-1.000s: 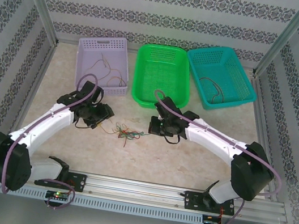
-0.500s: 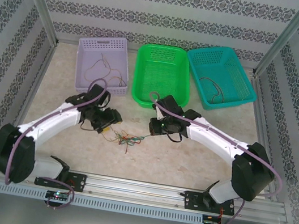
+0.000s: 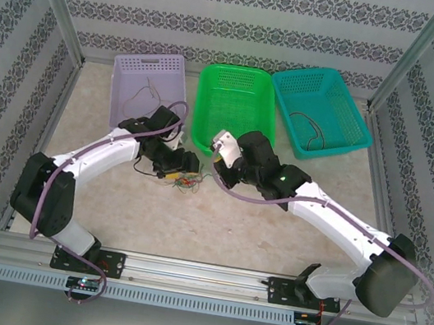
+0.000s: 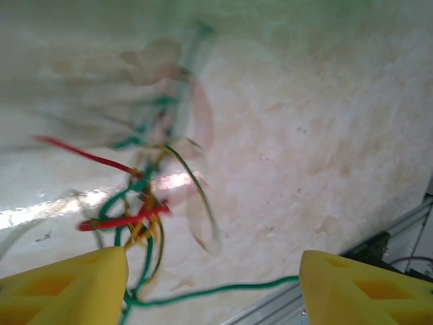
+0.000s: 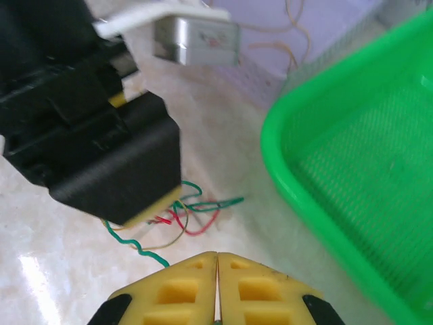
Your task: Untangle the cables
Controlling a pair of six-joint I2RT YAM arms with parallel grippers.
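Note:
The cables [image 3: 185,180] lie in a small tangle of green, red and yellow-orange wires on the table, in front of the green basket. My left gripper [image 3: 178,166] hovers over the tangle's left side, open. In the left wrist view its yellow fingertips [image 4: 81,277] stand wide apart [image 4: 213,261] with the tangle [image 4: 142,210] by the left one. A green cable [image 4: 223,290] stretches across between them. My right gripper [image 5: 217,256] is shut, and a green cable [image 5: 135,247] from the tangle [image 5: 193,213] runs under its fingertips. It hangs just right of the tangle [image 3: 218,167].
Three baskets stand at the back: purple [image 3: 147,59] holding thin yellowish wires [image 3: 151,95], green [image 3: 241,71], and teal [image 3: 323,74] holding a dark cable [image 3: 310,128]. The green basket's near rim [image 5: 291,176] is close to my right gripper. A metal rail [image 3: 198,274] borders the front.
Both grippers moved toward the back and closer together. The left one swung right over the tangle and opened wider. The tangle shifted back with them.

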